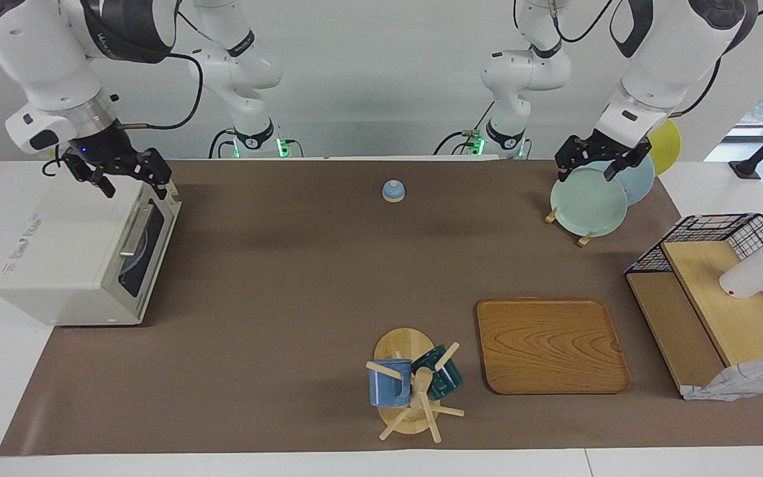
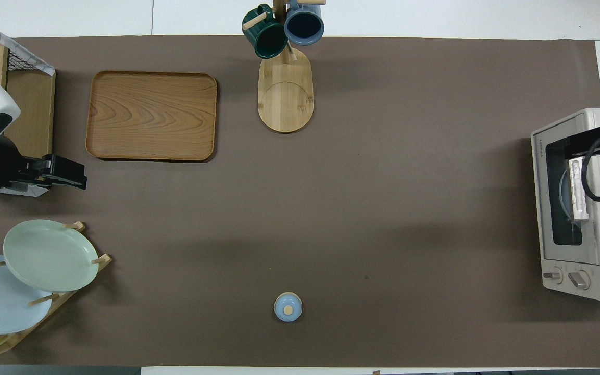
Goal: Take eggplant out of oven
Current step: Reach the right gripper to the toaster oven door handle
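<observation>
Overhead view shows the oven (image 2: 581, 203) at the right arm's end of the surface (image 2: 383, 208), its dark glass door shut and the metal bar handle (image 2: 577, 190) across it. No eggplant can be seen: through the glass only a pale round shape, perhaps a plate, shows, so the eggplant is presumably inside and hidden.

By its kind, an eggplant should be light, fairly firm, and smooth-skinned enough to slip. A hold across its middle, with moderate squeeze, looks safest; the stem end would be too thin. The door must come open first, by pulling the handle.

Over the oven's top, toward the end farthest from the robots and above the door, hangs the right end effector (image 1: 131, 173); its fingers are spread apart and hold nothing. The left end effector (image 1: 595, 159) waits between the plate rack (image 1: 583, 237) and the wooden shelf, also spread and empty.

Elsewhere sit a wooden tray (image 2: 151, 115), a mug stand (image 2: 284, 94), and a small blue lidded pot (image 2: 288, 306).
</observation>
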`<state>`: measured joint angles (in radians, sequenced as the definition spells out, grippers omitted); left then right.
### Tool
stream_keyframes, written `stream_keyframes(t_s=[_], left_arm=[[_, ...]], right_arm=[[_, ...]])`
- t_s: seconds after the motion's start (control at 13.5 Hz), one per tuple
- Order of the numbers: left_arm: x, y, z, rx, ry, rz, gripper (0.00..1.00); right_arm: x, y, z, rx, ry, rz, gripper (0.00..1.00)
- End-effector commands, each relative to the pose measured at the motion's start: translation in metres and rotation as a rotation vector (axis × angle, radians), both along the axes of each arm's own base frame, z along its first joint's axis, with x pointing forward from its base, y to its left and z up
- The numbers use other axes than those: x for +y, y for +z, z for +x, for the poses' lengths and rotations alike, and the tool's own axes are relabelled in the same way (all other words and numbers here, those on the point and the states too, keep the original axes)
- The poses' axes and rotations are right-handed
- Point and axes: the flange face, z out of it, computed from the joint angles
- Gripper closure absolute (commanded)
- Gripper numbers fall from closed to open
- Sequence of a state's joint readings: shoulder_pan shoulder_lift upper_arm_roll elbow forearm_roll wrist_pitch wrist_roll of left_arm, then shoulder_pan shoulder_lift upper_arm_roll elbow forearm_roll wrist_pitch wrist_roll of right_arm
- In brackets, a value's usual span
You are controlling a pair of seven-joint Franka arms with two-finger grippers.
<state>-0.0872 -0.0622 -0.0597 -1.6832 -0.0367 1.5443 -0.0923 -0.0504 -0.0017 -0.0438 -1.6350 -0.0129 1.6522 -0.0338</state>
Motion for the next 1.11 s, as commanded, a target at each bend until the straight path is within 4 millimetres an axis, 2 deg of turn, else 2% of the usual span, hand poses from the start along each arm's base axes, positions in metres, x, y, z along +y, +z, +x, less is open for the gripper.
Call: stream_keyframes(t_s=[0.0,0.07,0.15,0.3,0.37,0.52,0.67,0.74,0.81,1.04], left_arm=[[0.002,0.004,-0.003,-0.011,0.002,0.015,0.0],[0.002,0.004,-0.003,-0.01,0.002,0.016,0.0],[0.002,0.004,-0.003,-0.011,0.002,0.015,0.0],[0.002,0.004,-0.003,-0.01,0.002,0.016,0.0],[0.002,0.004,-0.003,-0.01,0.002,0.016,0.0],[0.003,0.004,-0.003,-0.012,0.002,0.017,0.0],[0.002,0.004,-0.003,-0.011,0.002,0.015,0.0],[0.002,0.004,-0.003,-0.011,0.002,0.015,0.0],[0.002,0.004,-0.003,-0.011,0.002,0.015,0.0],[0.003,0.004,-0.003,-0.012,0.002,0.017,0.0]], right_arm=[[-0.007,-0.011,-0.003,-0.047,0.059,0.021,0.7],[-0.016,-0.015,-0.009,-0.039,0.128,0.02,1.0],[-0.023,-0.021,-0.015,-0.024,0.168,0.02,1.0],[-0.025,-0.041,-0.022,0.006,0.14,0.004,1.0],[-0.028,-0.053,-0.024,0.031,0.072,-0.009,1.0],[-0.035,-0.063,-0.026,0.039,-0.086,-0.036,1.0],[-0.042,-0.076,-0.022,0.026,-0.102,-0.063,1.0],[-0.057,-0.087,-0.023,0.018,-0.122,-0.063,1.0],[-0.063,-0.096,-0.026,0.016,-0.129,-0.062,1.0],[-0.063,-0.105,-0.027,0.028,-0.129,-0.064,1.0]])
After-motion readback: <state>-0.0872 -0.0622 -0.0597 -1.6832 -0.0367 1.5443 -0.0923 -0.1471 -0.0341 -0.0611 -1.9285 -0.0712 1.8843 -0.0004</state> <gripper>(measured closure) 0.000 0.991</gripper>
